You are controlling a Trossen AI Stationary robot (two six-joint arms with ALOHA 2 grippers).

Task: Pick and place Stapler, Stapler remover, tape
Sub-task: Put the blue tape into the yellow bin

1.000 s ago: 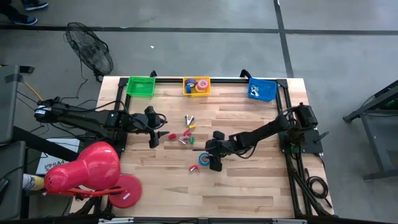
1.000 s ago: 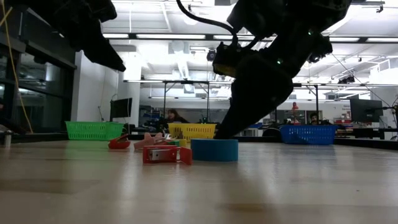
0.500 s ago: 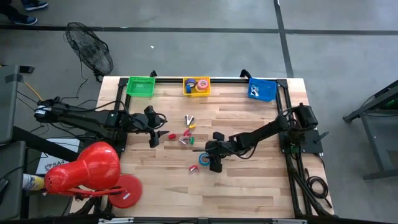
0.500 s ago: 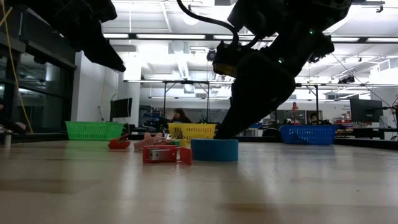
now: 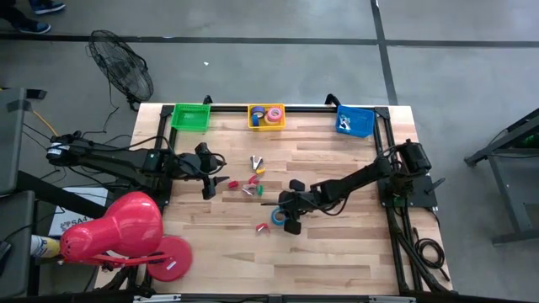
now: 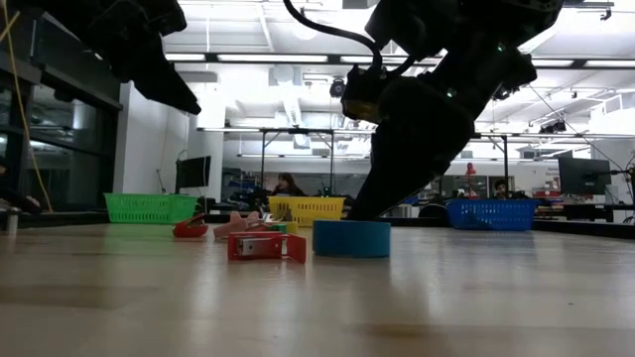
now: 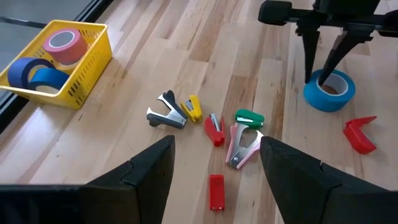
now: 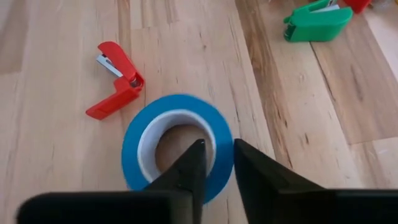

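A blue tape roll [image 5: 279, 216] lies flat on the table near the middle; it also shows in the right wrist view [image 8: 134, 149] and the low view [image 6: 351, 238]. My right gripper [image 8: 217, 146] stands over it, pointing down, shut on its wall. My left gripper [image 7: 216, 142] is open and empty above the table's left part [image 5: 208, 178]. A red stapler [image 8: 118, 84] lies just left of the roll. Small staplers and staple removers [image 7: 214, 127] lie scattered between the arms. Other tape rolls [image 7: 53, 53] sit in the yellow basket [image 5: 266, 116]. My right gripper has one finger [image 8: 193, 158] inside the blue roll's core and the other outside, with the roll's wall [image 8: 217, 127] between them on the side nearest the arm. The fingers come from above, slanting down. The roll lies flat on the table.
A green basket [image 5: 190, 116], the yellow basket and a blue basket [image 5: 355, 120] stand along the far edge. A red lamp-like object [image 5: 118, 231] stands off the table's near left corner. Bare wood lies toward the near edge.
The blue tape roll has slid a little toward the table's right edge, together with my right gripper's fingers, and stays flat on the table.
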